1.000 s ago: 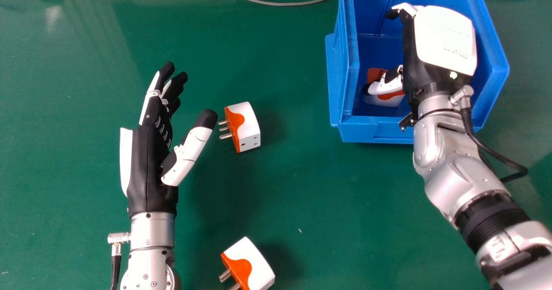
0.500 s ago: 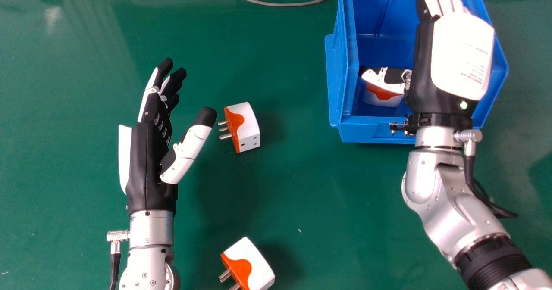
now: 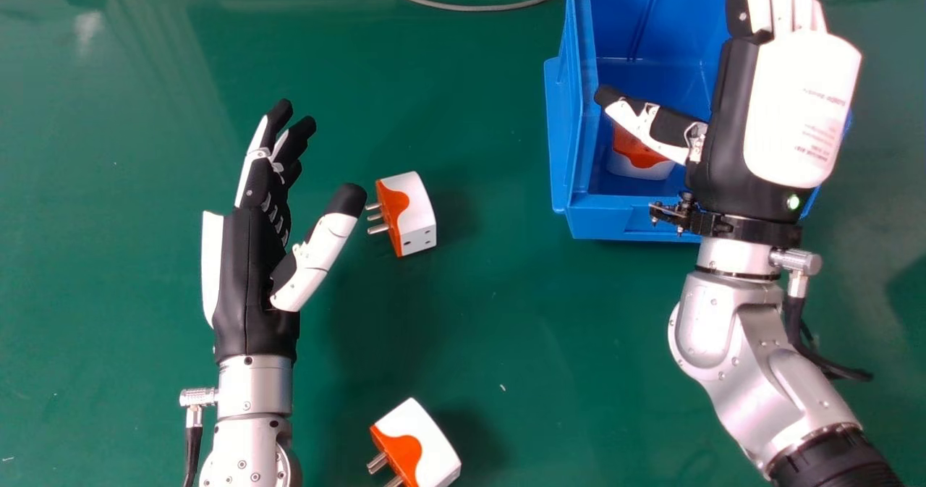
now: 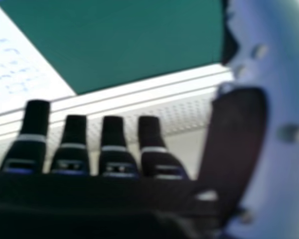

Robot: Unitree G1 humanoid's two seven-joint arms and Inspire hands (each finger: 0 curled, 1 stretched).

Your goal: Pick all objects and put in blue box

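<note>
A: Surface?
B: Green tabletop (image 3: 506, 328) spans left hand (image 3: 249, 277) to blue box (image 3: 575, 132).
A: Hands?
B: Both spread, thumbs out; right hand (image 3: 803, 111) over box, fingertips cut off above.
A: Adapters?
B: Three-pin adapter (image 3: 417, 212) just beside left thumb; second adapter (image 3: 430, 443) beside left forearm, cut off below; boxed adapter (image 3: 640, 168) partly hidden under right thumb.

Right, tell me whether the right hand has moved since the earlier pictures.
Yes: in the head view the right hand has shifted rightward and slightly back toward the robot, now covering much of the right rim of the blue box.
</note>
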